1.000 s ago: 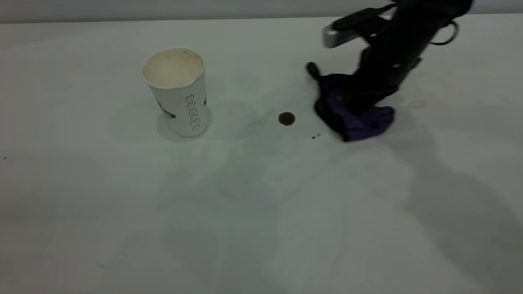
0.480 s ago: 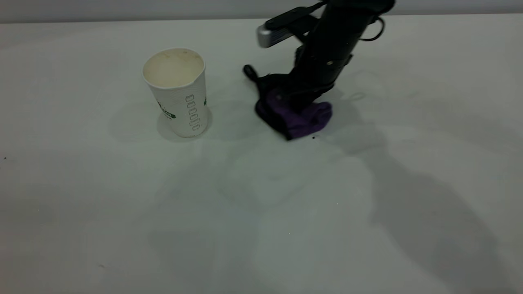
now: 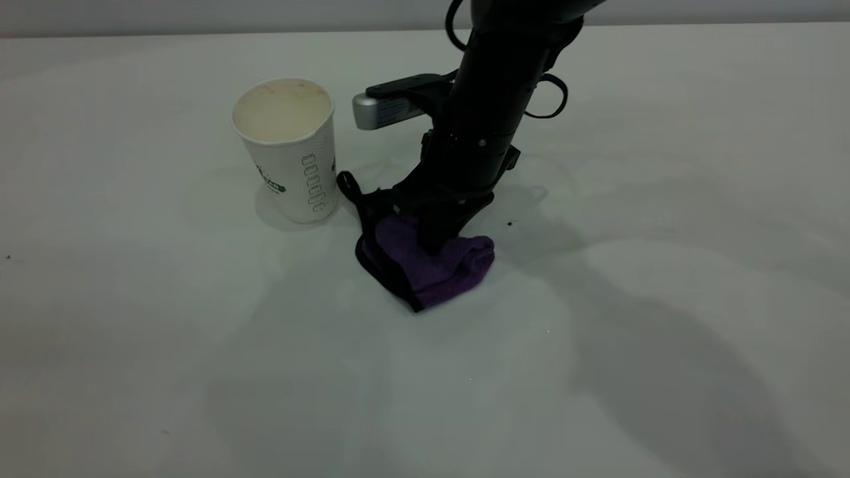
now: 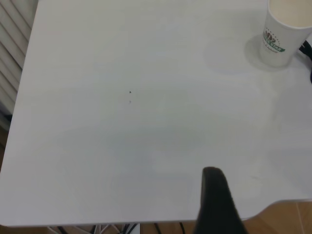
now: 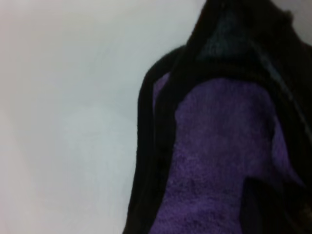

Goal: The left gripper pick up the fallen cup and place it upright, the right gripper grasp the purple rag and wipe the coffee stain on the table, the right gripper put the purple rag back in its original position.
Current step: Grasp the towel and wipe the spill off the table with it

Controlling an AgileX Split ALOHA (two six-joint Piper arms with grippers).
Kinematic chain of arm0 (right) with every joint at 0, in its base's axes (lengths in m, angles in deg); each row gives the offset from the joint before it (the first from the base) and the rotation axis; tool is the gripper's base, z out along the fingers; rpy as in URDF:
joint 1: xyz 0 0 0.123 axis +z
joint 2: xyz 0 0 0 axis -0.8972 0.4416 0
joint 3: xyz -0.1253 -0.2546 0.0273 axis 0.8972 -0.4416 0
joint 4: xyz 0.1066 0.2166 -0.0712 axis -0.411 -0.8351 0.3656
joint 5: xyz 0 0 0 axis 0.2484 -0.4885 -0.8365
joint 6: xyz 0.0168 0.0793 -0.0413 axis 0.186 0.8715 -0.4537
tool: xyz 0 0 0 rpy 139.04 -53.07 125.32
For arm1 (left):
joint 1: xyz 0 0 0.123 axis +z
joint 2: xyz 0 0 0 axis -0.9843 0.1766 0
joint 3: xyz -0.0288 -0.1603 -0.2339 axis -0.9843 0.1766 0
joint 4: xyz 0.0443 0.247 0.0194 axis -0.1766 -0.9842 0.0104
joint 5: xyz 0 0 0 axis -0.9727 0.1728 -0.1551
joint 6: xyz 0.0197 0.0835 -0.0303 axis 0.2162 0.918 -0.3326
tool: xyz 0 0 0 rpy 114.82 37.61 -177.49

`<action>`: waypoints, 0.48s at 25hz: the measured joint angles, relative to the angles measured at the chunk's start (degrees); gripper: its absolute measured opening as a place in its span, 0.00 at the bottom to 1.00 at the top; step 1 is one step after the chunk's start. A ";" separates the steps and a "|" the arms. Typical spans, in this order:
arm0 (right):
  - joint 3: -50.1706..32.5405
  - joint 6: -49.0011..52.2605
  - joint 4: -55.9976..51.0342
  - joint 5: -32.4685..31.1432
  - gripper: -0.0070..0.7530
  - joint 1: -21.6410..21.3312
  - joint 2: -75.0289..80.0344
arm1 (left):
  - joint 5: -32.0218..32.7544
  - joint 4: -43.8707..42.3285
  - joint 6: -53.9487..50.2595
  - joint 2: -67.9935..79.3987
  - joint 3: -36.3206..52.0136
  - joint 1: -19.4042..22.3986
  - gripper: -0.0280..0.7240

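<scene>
The cup stands upright on the table at left of centre; it also shows in the left wrist view. My right gripper is shut on the purple rag and presses it onto the table just right of the cup's base. The rag's black loop lies near the cup. The rag fills the right part of the right wrist view. The coffee stain is not visible. My left gripper is parked far from the cup, over the table's edge, and is out of the exterior view.
A tiny black speck lies right of the right arm. The arm's silver-grey block hangs close to the cup's rim. The table's edge and wooden floor show in the left wrist view.
My right gripper dragged the rag left and toward the front, across the spot where the stain lay. The stain showed a second ago and no longer shows. The cup has not moved.
</scene>
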State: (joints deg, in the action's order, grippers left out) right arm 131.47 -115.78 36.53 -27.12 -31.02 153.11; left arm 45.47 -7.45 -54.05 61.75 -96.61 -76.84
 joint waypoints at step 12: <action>0.04 12.67 5.91 -0.09 0.09 -11.86 -0.24 | 0.00 0.00 0.00 0.00 0.00 0.00 0.74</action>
State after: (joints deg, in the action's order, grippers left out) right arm 131.51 -103.11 42.43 -27.22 -42.88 152.87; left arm 45.47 -7.45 -54.05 61.75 -96.61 -76.84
